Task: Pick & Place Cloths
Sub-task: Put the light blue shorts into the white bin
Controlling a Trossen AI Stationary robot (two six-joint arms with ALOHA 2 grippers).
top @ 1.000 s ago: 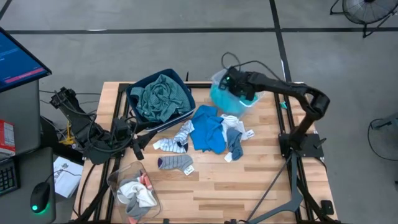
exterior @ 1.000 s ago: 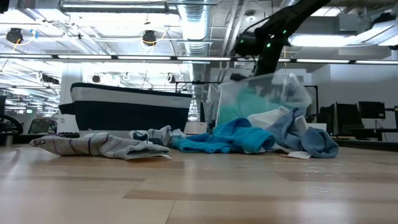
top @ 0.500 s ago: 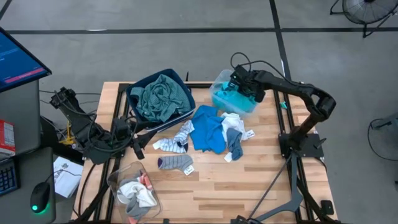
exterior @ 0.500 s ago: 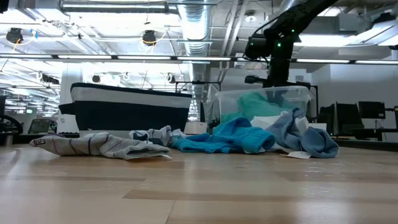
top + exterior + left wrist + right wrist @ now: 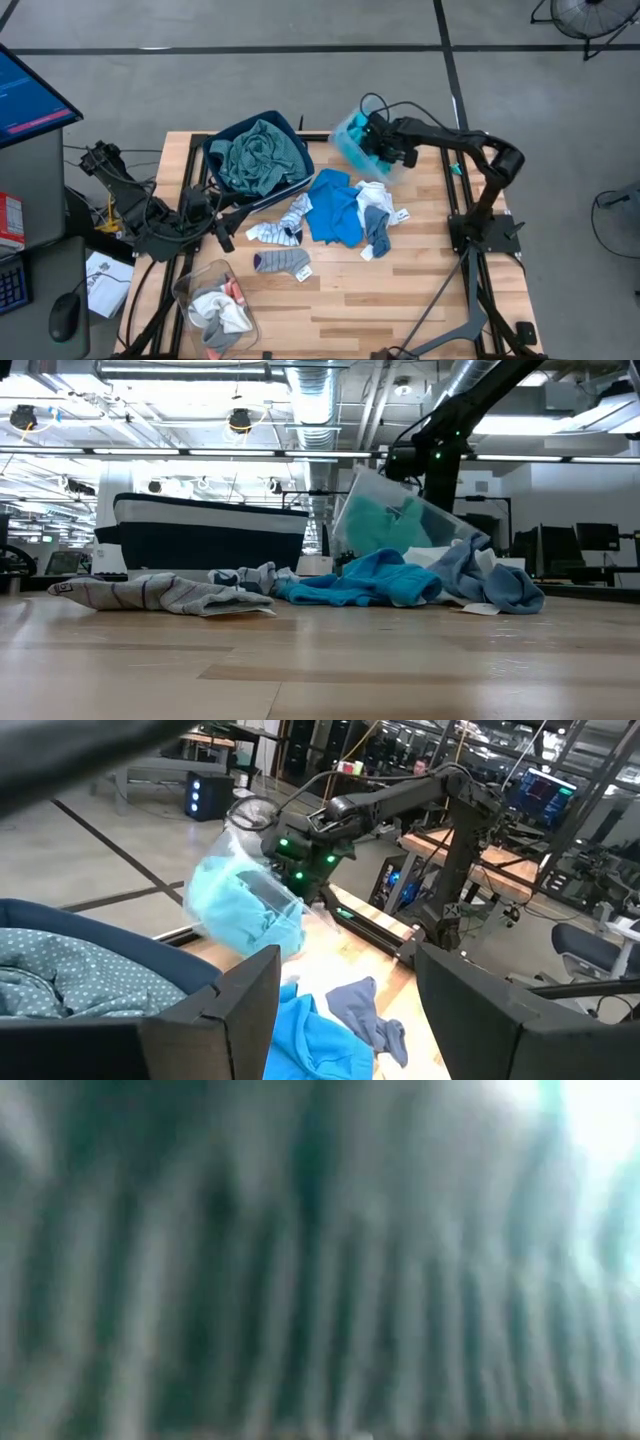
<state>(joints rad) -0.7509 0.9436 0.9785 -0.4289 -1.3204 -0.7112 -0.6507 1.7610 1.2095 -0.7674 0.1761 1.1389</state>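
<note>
My right gripper is at the table's far side, shut on a turquoise top inside a clear plastic tub. The tub is steeply tipped. A teal-green shirt fills the dark blue bin. A bright blue top and grey-blue pieces lie in a heap at mid-table, with striped socks and a grey sock nearer. My left gripper waits open at the left edge, beside the bin. My right gripper reaches down inside the clear tub, coming at it from the table's right. The tub is tipped over toward the right, its left end raised. The blue heap hides its lower end, and the fingers' hold is hidden.
A second clear tub with white and coral socks stands at the near left corner. The bin takes up the far left. Bare wood lies along the near right part of the table. Cables and a monitor sit off the left edge.
Half a second ago the tub stood level on the table under my right gripper. The gripper has since moved down and turned, tipping the tub over toward the right with its left end up. The turquoise top has stayed inside.
</note>
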